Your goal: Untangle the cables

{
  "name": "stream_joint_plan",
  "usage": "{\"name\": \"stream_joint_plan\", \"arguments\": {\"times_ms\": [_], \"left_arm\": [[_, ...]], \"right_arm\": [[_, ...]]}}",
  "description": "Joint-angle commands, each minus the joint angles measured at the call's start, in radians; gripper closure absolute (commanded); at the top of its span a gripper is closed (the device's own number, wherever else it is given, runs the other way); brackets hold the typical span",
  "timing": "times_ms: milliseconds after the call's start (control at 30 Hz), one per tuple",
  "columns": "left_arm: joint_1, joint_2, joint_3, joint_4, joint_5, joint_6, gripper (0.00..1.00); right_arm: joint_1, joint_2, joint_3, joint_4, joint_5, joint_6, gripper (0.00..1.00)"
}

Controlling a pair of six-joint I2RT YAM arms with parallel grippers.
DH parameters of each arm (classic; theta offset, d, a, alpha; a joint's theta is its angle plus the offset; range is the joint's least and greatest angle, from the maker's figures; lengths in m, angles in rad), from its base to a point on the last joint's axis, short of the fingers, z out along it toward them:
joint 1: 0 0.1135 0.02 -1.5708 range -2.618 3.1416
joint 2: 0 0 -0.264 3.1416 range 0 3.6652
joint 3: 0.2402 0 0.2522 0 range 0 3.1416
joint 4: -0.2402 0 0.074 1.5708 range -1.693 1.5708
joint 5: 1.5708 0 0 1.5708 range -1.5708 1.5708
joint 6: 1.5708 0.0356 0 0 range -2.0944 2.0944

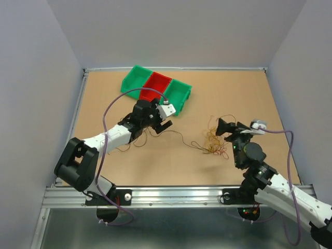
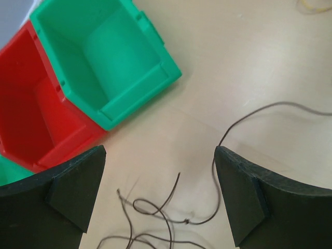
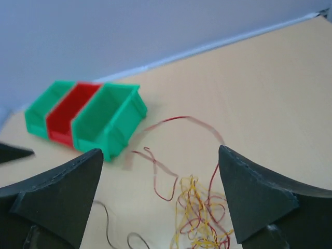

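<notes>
cables (image 3: pixel 196 210) between spread right fingers (image 3: pixel 254 199), ungripped

The left arm (image 1: pixel 111 137) stretches from the counter's (image 1: pixel 233 93) near edge toward its middle, and the left claw (image 1: pixel 162 123) is spread wide and empty. The right arm (image 1: pixel 280 189) folds up by the near right corner. The right claw (image 1: pixel 228 127) is also wide apart, gripping nothing.
</notes>
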Motion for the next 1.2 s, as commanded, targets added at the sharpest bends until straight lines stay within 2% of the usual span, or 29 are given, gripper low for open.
{"name": "stream_joint_plan", "arguments": {"times_ms": [0, 33, 100, 133, 233, 333, 367, 533, 567, 667, 700, 767, 800, 833, 867, 967, 1000, 1033, 1067, 1100, 1133, 1167], "left_arm": [[0.028, -0.05, 0.023, 0.017, -0.119, -0.055, 0.02], [0.043, -0.074, 0.016, 0.04, -0.131, -0.07, 0.01], [0.081, -0.096, 0.016, 0.052, -0.136, -0.108, 0.01], [0.136, -0.105, 0.018, 0.052, -0.11, -0.142, 0.01], [0.21, -0.137, 0.03, 0.052, -0.044, -0.199, 0.01], [0.252, -0.169, 0.013, 0.083, -0.044, -0.219, 0.01], [0.258, -0.186, 0.0, 0.103, -0.044, -0.225, 0.01], [0.272, -0.229, -0.025, 0.131, -0.055, -0.236, 0.01], [0.272, -0.237, -0.027, 0.134, -0.053, -0.239, 0.01], [0.278, -0.241, -0.03, 0.134, -0.041, -0.239, 0.01], [0.279, -0.24, -0.03, 0.134, -0.038, -0.239, 0.01], [0.279, -0.235, -0.028, 0.134, -0.032, -0.239, 0.01], [0.281, -0.237, -0.028, 0.134, -0.027, -0.239, 0.01], [0.281, -0.234, -0.027, 0.132, -0.027, -0.239, 0.01], [0.281, -0.232, -0.025, 0.132, -0.021, -0.241, 0.01], [0.281, -0.234, -0.027, 0.132, -0.013, -0.239, 0.01], [0.282, -0.234, -0.027, 0.132, -0.013, -0.239, 0.01], [0.282, -0.234, -0.027, 0.131, -0.012, -0.237, 0.01], [0.284, -0.238, -0.027, 0.132, -0.01, -0.241, 0.01], [0.284, -0.238, -0.028, 0.132, -0.013, -0.241, 0.01], [0.286, -0.24, -0.028, 0.132, -0.007, -0.241, 0.01], [0.289, -0.24, -0.028, 0.131, -0.003, -0.239, 0.01]], "right_arm": [[0.005, 0.194, 0.073, -0.072, -0.295, -0.017, 0.0], [0.005, 0.298, 0.096, -0.074, -0.351, -0.036, 0.0], [0.005, 0.406, 0.142, -0.046, -0.434, -0.059, 0.0], [0.005, 0.447, 0.15, 0.006, -0.526, -0.076, 0.0], [0.005, 0.628, 0.179, 0.119, -0.709, -0.149, 0.0], [0.005, 0.818, 0.26, 0.153, -0.809, -0.205, 0.0], [0.005, 0.916, 0.288, 0.155, -0.8, -0.215, 0.0], [0.002, 1.18, 0.441, 0.1, -0.694, -0.217, 0.01], [0.001, 1.217, 0.506, 0.063, -0.688, -0.208, 0.13], [-0.002, 1.329, 0.593, -0.098, -0.688, -0.191, 0.35], [-0.002, 1.351, 0.633, -0.133, -0.679, -0.183, 0.52], [-0.002, 1.369, 0.647, -0.229, -0.639, -0.166, 0.63], [-0.002, 1.362, 0.631, -0.251, -0.627, -0.166, 0.74], [-0.002, 1.347, 0.612, -0.252, -0.613, -0.166, 0.89], [-0.002, 1.28, 0.591, -0.247, -0.587, -0.162, 0.99], [-0.009, 1.108, 0.454, -0.119, -0.49, -0.13, 0.99], [-0.013, 0.961, 0.402, -0.068, -0.469, -0.102, 0.99], [-0.016, 0.89, 0.309, 0.042, -0.429, -0.088, 0.99], [-0.019, 0.825, 0.255, 0.087, -0.4, -0.07, 0.99], [-0.024, 0.691, 0.217, 0.119, -0.357, -0.036, 0.99], [-0.025, 0.638, 0.183, 0.142, -0.297, -0.019, 0.99], [-0.032, 0.581, 0.12, 0.161, -0.162, 0.013, 0.99]]}}
